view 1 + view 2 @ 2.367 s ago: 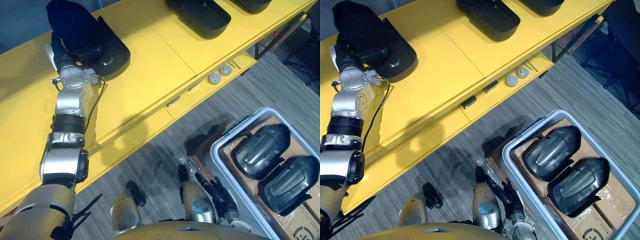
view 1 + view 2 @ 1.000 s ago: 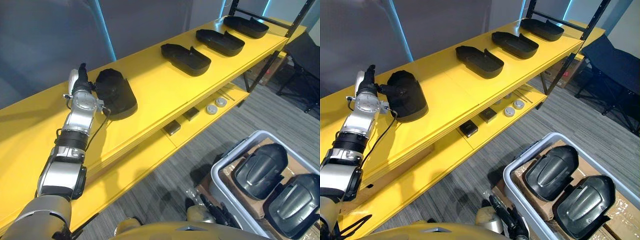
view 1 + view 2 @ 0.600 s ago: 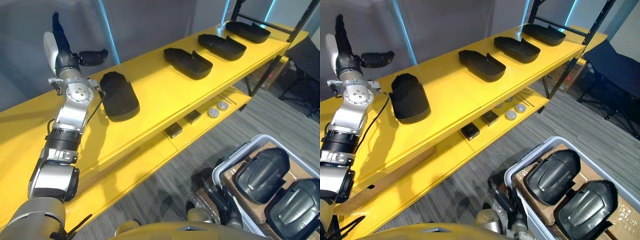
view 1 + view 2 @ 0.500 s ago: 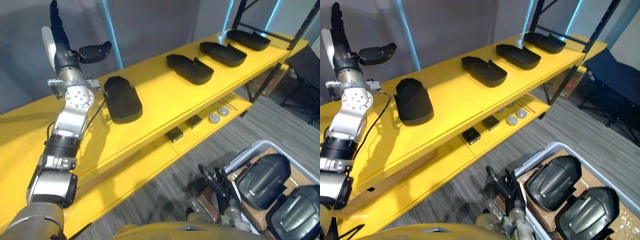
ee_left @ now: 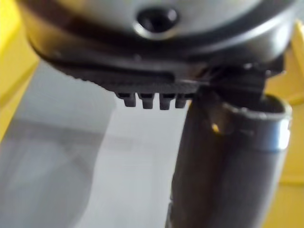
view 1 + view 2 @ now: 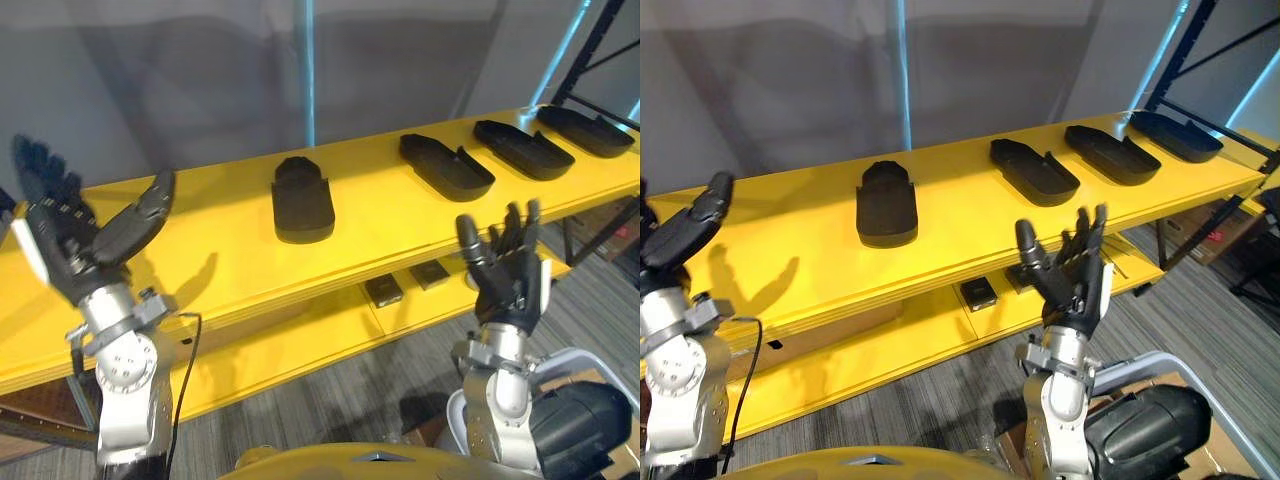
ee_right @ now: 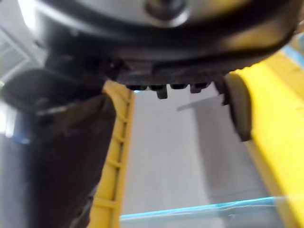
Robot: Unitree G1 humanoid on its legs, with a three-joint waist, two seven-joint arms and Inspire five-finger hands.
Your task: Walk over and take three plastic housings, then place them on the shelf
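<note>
1. Black plastic housing (image 6: 302,200) lies flat on the yellow shelf (image 6: 380,215), three more housings (image 6: 447,166) in a row beside it, well apart
2. Left hand (image 6: 80,252) and right hand (image 6: 510,285) are raised before the shelf, fingers spread wide, empty
3. Turning with arms up could, I reckon, sweep a hand across and shove a housing off

shelf top board (image 6: 380,222): first housing (image 6: 302,199) near the middle; second housing (image 6: 446,166), third housing (image 6: 521,148) and fourth housing (image 6: 584,130) in a row to its right, well apart. lower board (image 6: 290,345): small boxes (image 6: 384,290) below the first gap. bin (image 6: 1130,365) on the floor (image 6: 330,410), front right, holds a fifth housing (image 6: 1135,425).
</note>
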